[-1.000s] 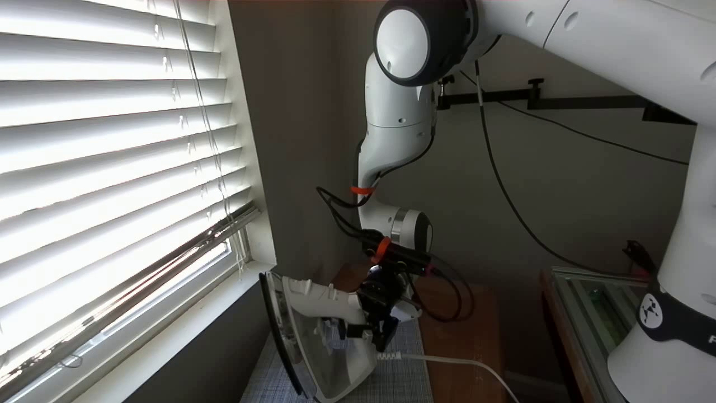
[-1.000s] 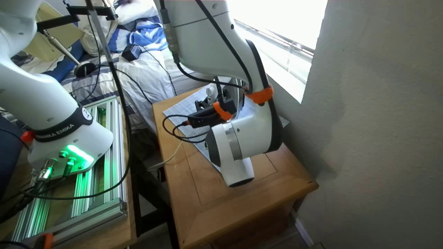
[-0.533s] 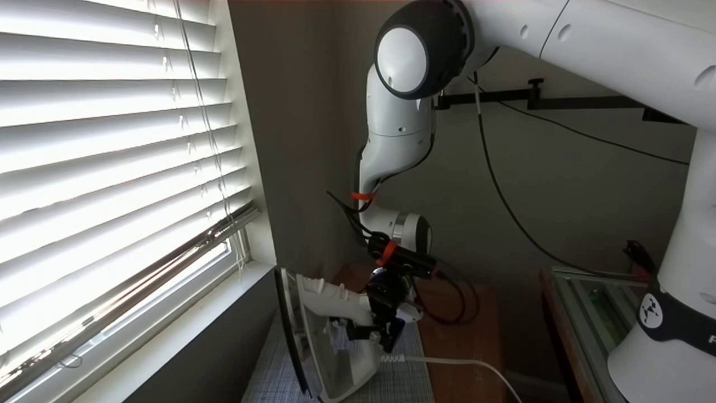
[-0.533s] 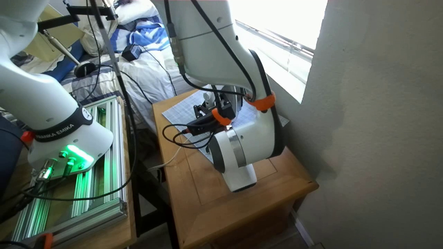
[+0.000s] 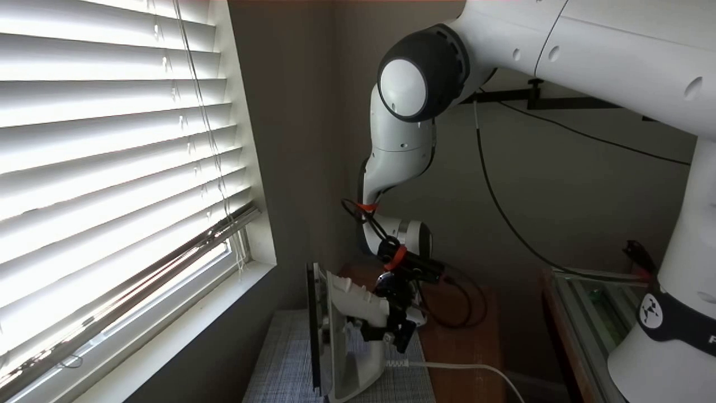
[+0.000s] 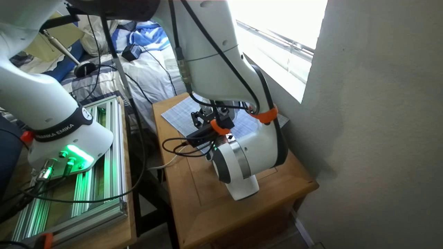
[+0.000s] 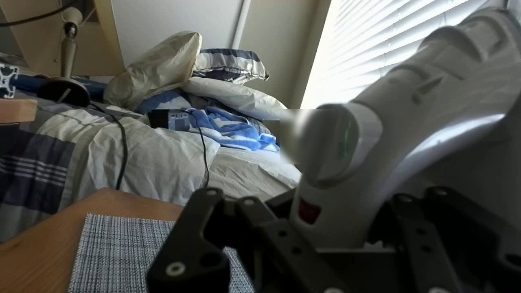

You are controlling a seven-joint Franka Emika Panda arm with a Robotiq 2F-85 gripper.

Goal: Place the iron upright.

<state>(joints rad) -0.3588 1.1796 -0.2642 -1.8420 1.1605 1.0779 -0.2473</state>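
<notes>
The white iron (image 5: 341,366) stands nose up in an exterior view, its dark-edged soleplate (image 5: 315,336) near vertical and facing the window. Its heel is low over the woven mat (image 5: 279,350); contact is cut off by the frame's bottom edge. My gripper (image 5: 386,331) is closed round the arched handle near its rear end. In the wrist view the handle (image 7: 374,154) rises between the dark fingers of the gripper (image 7: 331,221). In an exterior view the iron is mostly hidden behind the gripper (image 6: 204,116) and arm. The white cord (image 5: 458,366) runs off to the right.
The mat lies on a wooden table (image 6: 207,200). A window with blinds and a sill (image 5: 184,330) stands close beside the iron. A wall (image 6: 363,138) borders the table. A bed (image 7: 142,158) lies beyond it. The robot base sits on a metal-framed stand (image 6: 110,138).
The arm has drawn back slightly from the window with the iron in the gripper. The iron has turned from a lean toward the window to near vertical.
</notes>
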